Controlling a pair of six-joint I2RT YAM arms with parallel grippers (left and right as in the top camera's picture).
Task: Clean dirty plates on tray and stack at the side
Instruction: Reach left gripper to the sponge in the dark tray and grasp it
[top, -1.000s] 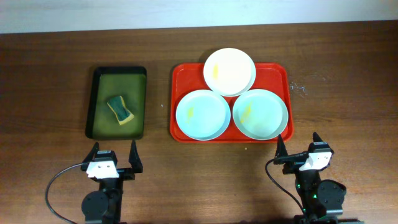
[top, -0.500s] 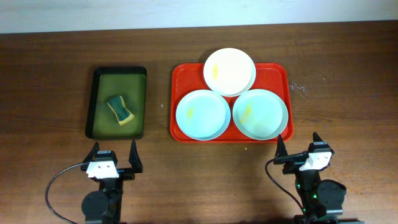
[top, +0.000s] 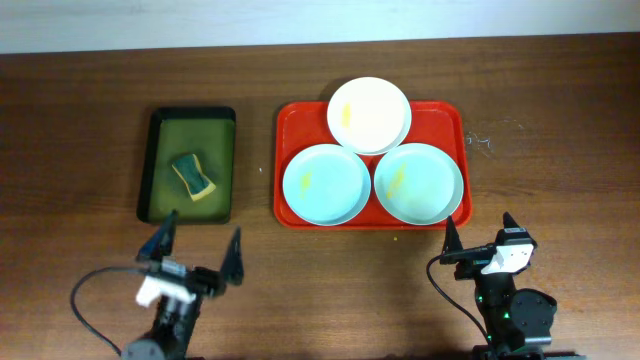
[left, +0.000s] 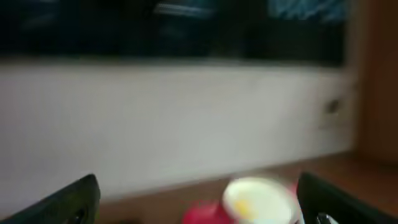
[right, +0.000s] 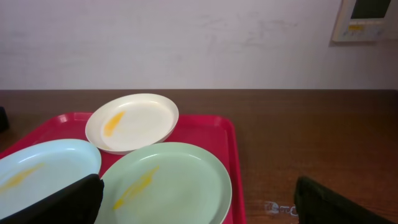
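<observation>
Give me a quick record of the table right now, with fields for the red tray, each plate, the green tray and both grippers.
red tray: right of centre, holds three plates
white plate: far side, overhanging the rim, yellow smear
left mint plate: near left, yellow smear
right mint plate: near right, yellow smear
green tray: left of red tray, holds sponge
left gripper: jaws open, empty
right gripper: jaws open, empty

surface: brown wooden table (top: 80, 120) | on it: 2 trays | red tray (top: 446, 120) right | dark green tray (top: 190, 135) left
</observation>
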